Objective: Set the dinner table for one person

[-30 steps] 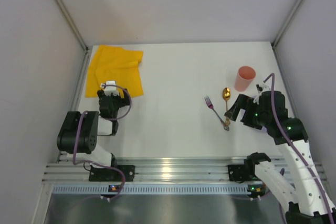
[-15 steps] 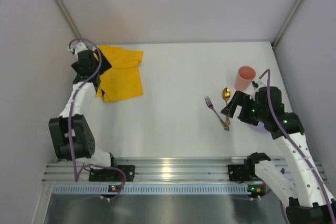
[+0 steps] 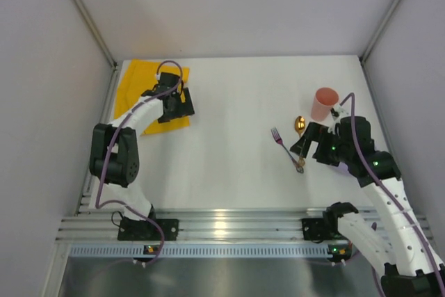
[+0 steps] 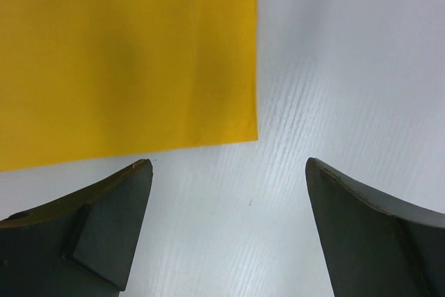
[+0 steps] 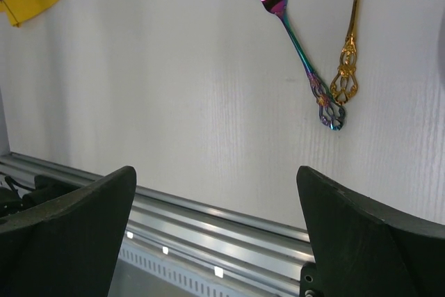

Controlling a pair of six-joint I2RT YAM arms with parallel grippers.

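Observation:
The white dinner table carries a yellow cloth at the far left. A pink cup, a gold spoon and an iridescent fork lie at the right. My left gripper is open and empty, low over the cloth's near right corner, with bare table between its fingers. My right gripper is open and empty, above the cutlery handles. The fork and the spoon lie ahead of it in the right wrist view.
A ribbed aluminium rail runs along the near edge and also shows in the right wrist view. Grey walls enclose the table on the left, right and far sides. The cup stands just beyond the right arm.
My left arm has swung from the cloth's far left edge to its right side. The cloth looks flatter. My right arm has barely moved.

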